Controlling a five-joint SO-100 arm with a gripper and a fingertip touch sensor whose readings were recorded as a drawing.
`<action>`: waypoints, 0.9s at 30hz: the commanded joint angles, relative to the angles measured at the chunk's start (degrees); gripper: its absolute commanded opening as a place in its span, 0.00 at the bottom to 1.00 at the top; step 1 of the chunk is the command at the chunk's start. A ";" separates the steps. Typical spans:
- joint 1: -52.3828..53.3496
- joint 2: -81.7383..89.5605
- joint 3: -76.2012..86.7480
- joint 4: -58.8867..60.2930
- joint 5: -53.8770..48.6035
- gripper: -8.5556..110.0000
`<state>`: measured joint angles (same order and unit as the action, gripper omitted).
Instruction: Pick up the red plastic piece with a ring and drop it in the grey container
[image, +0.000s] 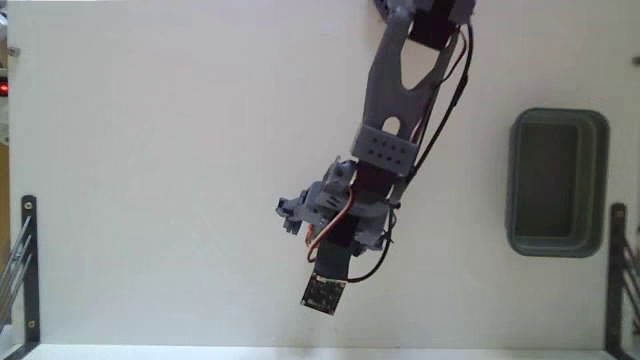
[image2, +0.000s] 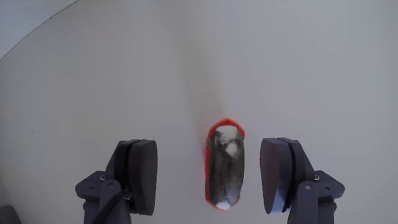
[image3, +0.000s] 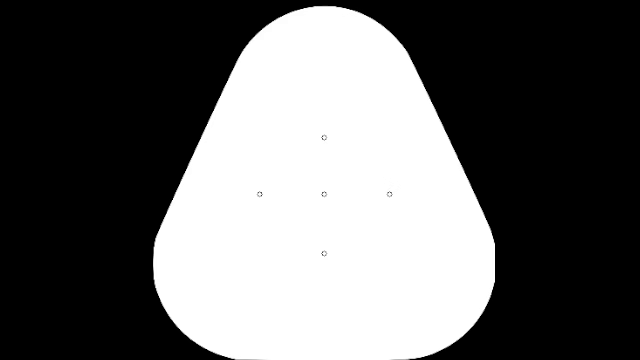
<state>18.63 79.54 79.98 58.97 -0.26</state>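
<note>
In the wrist view the gripper (image2: 211, 177) is spread wide, and the red plastic piece with a ring (image2: 224, 166) lies on the white table (image2: 124, 74) between the two fingers, nearer the right one and touching neither. In the fixed view the grey container (image: 557, 182) stands well apart, at the right side

white table (image: 150, 180), grey container (image: 556, 245), red piece (image2: 224, 167)
</note>
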 joint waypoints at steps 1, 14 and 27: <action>0.74 0.82 -4.40 0.22 0.26 1.00; 0.74 0.62 -4.65 0.25 0.26 1.00; 0.74 0.86 -0.98 -3.18 0.26 1.00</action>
<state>18.63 78.66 78.75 57.39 -0.18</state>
